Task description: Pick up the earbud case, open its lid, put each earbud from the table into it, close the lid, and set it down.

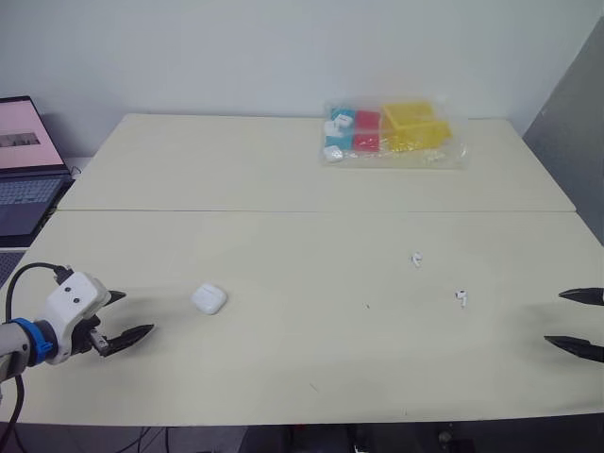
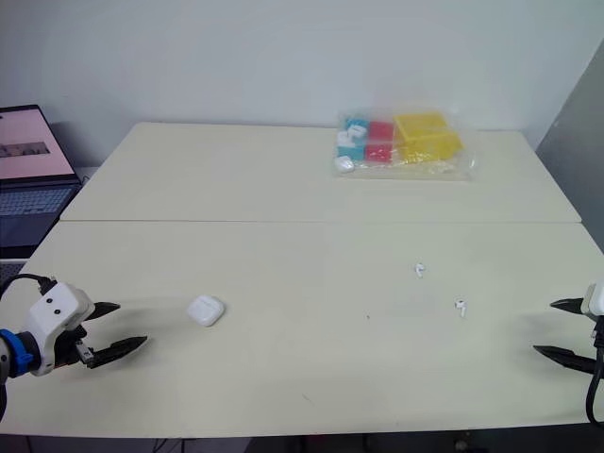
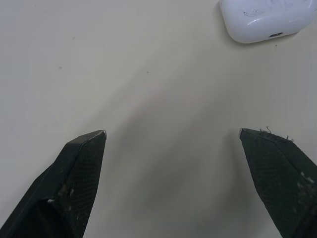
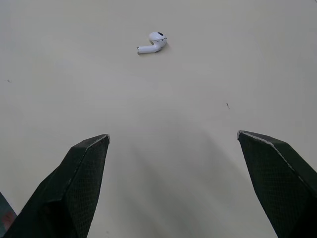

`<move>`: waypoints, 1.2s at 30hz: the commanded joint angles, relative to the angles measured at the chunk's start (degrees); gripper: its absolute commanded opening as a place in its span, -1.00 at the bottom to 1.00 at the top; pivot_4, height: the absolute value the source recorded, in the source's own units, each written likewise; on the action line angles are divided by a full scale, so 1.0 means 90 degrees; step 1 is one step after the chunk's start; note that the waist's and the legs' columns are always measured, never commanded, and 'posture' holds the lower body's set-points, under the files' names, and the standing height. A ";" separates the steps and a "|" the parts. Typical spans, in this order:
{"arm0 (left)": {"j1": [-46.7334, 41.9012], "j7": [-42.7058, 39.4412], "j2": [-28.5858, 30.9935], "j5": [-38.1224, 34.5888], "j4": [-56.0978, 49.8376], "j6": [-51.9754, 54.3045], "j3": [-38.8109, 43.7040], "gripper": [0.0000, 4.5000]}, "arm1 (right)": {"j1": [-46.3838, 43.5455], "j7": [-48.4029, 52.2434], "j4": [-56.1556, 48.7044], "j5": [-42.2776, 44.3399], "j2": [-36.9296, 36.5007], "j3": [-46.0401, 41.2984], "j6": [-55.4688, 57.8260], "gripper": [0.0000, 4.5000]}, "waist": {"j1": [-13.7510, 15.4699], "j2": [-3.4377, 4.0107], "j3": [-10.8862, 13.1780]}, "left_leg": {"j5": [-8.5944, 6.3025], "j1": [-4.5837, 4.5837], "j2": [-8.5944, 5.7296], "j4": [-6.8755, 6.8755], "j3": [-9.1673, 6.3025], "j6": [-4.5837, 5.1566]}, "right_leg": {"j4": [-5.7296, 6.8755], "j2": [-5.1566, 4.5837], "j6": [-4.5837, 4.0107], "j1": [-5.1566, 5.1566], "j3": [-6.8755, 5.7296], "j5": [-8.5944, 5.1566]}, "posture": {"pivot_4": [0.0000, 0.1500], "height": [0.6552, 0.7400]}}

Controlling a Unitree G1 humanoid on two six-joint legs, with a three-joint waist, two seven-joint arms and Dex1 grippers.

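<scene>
A: What's nearest?

B: The left fingers (image 1: 130,337), spread wide and holding nothing, low over the desk (image 1: 283,377) at its near left edge. The right fingers (image 1: 578,348) are at the near right edge, also spread and empty.

A: And the case?

B: The case (image 1: 209,299) lies on the desk with its lid shut, near the left fingers and a little to their right, not touching them.

A: The earbuds?

B: Both are loose on the desk's right half. One earbud (image 1: 461,297) lies near the right fingers, on their left. The other earbud (image 1: 416,259) is a bit farther back, apart from the first.

A: Anything behind?

B: A clear bag (image 1: 392,132) of coloured boxes at the far right, and an open laptop (image 1: 24,170) off the desk's left side
</scene>
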 commanded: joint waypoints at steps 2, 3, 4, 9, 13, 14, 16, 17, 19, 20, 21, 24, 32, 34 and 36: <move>-0.0062 -0.0243 0.0172 -0.0010 -0.0060 -0.0336 0.0161 1.00 | -0.0073 -0.0058 -0.0096 0.0051 0.0026 -0.0178 -0.0007 0.92 | 0.0000 0.0000 0.0000 | 0.0000 0.0001 0.0000 0.0000 0.0000 0.0000 | 0.0000 0.0000 0.0000 0.0001 0.0000 0.0000 | 1.00 1.00; -0.0074 -0.0325 0.0196 0.0017 -0.0020 -0.0487 0.0144 1.00 | -0.0070 -0.0080 -0.0122 0.0056 0.0048 -0.0176 0.0002 0.92 | 0.0000 -0.0002 -0.0001 | 0.0000 0.0002 0.0000 0.0000 0.0001 0.0000 | 0.0001 0.0000 0.0000 0.0001 0.0001 0.0000 | 1.00 1.00; -0.0132 -0.0339 0.0184 -0.0004 0.0052 -0.0523 0.0162 1.00 | -0.0056 -0.0090 -0.0139 0.0052 0.0064 -0.0171 -0.0004 0.92 | 0.0001 -0.0002 -0.0002 | 0.0000 0.0002 0.0000 0.0001 0.0001 0.0000 | 0.0002 0.0000 0.0000 0.0001 0.0000 0.0000 | 1.00 1.00; -0.0259 -0.0384 0.0142 -0.0006 0.0271 -0.0775 0.0221 1.00 | -0.0068 -0.0091 -0.0161 0.0056 0.0080 -0.0169 -0.0005 0.92 | 0.0000 -0.0002 -0.0003 | 0.0000 0.0008 -0.0001 0.0001 0.0003 0.0000 | 0.0005 0.0001 -0.0001 0.0005 0.0003 0.0000 | 1.00 1.00; -0.0354 -0.0424 0.0116 -0.0111 0.0373 -0.0715 0.0214 1.00 | -0.0198 -0.0153 -0.0166 0.0115 0.0110 -0.0099 0.0029 0.92 | -0.0002 -0.0002 -0.0003 | 0.0000 0.0010 -0.0001 0.0001 0.0007 0.0000 | 0.0007 0.0001 0.0000 0.0005 0.0005 0.0000 | 1.00 1.00; -0.0395 -0.0390 0.0114 -0.0043 0.0430 -0.0850 0.0196 1.00 | -0.0252 -0.0191 -0.0163 0.0135 0.0123 -0.0075 0.0063 0.92 | -0.0002 -0.0003 -0.0003 | 0.0000 0.0011 -0.0001 0.0002 0.0008 0.0000 | 0.0008 0.0001 0.0000 0.0005 0.0005 0.0001 | 1.00 1.00; -0.0434 -0.0453 0.0077 -0.0134 0.0436 -0.0839 0.0201 1.00 | -0.0425 -0.0275 -0.0161 0.0259 0.0121 -0.0034 0.0356 0.92 | -0.0003 -0.0003 -0.0004 | 0.0000 0.0015 -0.0001 0.0005 0.0008 0.0000 | 0.0015 0.0002 0.0000 0.0007 0.0005 0.0000 | 1.00 1.00; -0.0430 -0.0482 0.0072 -0.0173 0.0427 -0.0805 0.0213 1.00 | -0.0447 -0.0232 -0.0196 0.0315 0.0096 -0.0034 0.0477 0.92 | -0.0003 -0.0003 -0.0004 | 0.0000 0.0017 -0.0001 0.0007 0.0010 0.0000 | 0.0022 0.0002 0.0000 0.0006 0.0007 0.0000 | 1.00 1.00; -0.0420 -0.0496 0.0076 -0.0185 0.0427 -0.0805 0.0225 1.00 | -0.0449 -0.0166 -0.0251 0.0369 0.0067 -0.0043 0.0605 0.92 | -0.0005 -0.0004 -0.0004 | 0.0000 0.0023 -0.0004 0.0008 0.0011 0.0000 | 0.0034 0.0000 -0.0002 0.0006 0.0009 -0.0001 | 1.00 1.00; -0.0397 -0.0513 0.0075 -0.0209 0.0411 -0.0781 0.0246 1.00 | -0.0430 -0.0166 -0.0252 0.0307 0.0060 -0.0044 0.0505 0.92 | -0.0005 -0.0004 -0.0004 | 0.0000 0.0024 -0.0004 0.0008 0.0010 0.0000 | 0.0037 0.0000 -0.0002 0.0006 0.0009 -0.0002 | 1.00 1.00; -0.0363 -0.0545 0.0086 -0.0235 0.0392 -0.0744 0.0265 1.00 | -0.0410 -0.0180 -0.0252 0.0259 0.0069 -0.0059 0.0445 0.92 | -0.0005 -0.0004 -0.0004 | 0.0000 0.0025 -0.0004 0.0008 0.0010 0.0000 | 0.0041 0.0000 -0.0003 0.0005 0.0009 -0.0002 | 1.00 1.00; -0.0141 -0.0827 0.0218 -0.0344 0.0275 -0.0576 0.0353 1.00 | -0.0361 -0.0170 -0.0251 0.0150 0.0079 -0.0053 0.0237 0.92 | -0.0008 -0.0004 -0.0004 | 0.0001 0.0032 -0.0001 0.0008 0.0012 0.0000 | 0.0046 0.0000 -0.0005 0.0005 0.0010 -0.0004 | 1.00 1.00; -0.0005 -0.1097 0.0258 -0.0541 -0.0230 -0.0253 0.0397 1.00 | -0.0364 -0.0133 -0.0438 0.0243 0.0116 0.0070 0.0206 0.92 | -0.0009 -0.0004 -0.0004 | 0.0001 0.0072 0.0003 0.0008 0.0012 0.0000 | 0.0058 -0.0006 -0.0034 0.0034 0.0011 -0.0021 | 1.00 1.00; -0.0090 -0.1098 0.0237 -0.0700 -0.0506 0.0002 0.0328 1.00 | -0.0404 -0.0134 -0.0719 0.0402 0.0137 0.0130 0.0368 0.92 | -0.0010 -0.0004 -0.0004 | 0.0001 0.0077 0.0003 0.0008 0.0013 0.0000 | 0.0058 -0.0005 -0.0035 0.0038 0.0011 -0.0021 | 1.00 1.00; -0.0279 -0.0850 0.0084 -0.0946 -0.0822 0.0485 0.0277 1.00 | -0.0458 -0.0132 -0.1099 0.0599 0.0130 0.0205 0.0563 0.92 | -0.0010 -0.0005 -0.0004 | 0.0001 0.0077 0.0004 0.0008 0.0010 0.0000 | 0.0059 -0.0005 -0.0032 0.0040 0.0010 -0.0020 | 1.00 1.00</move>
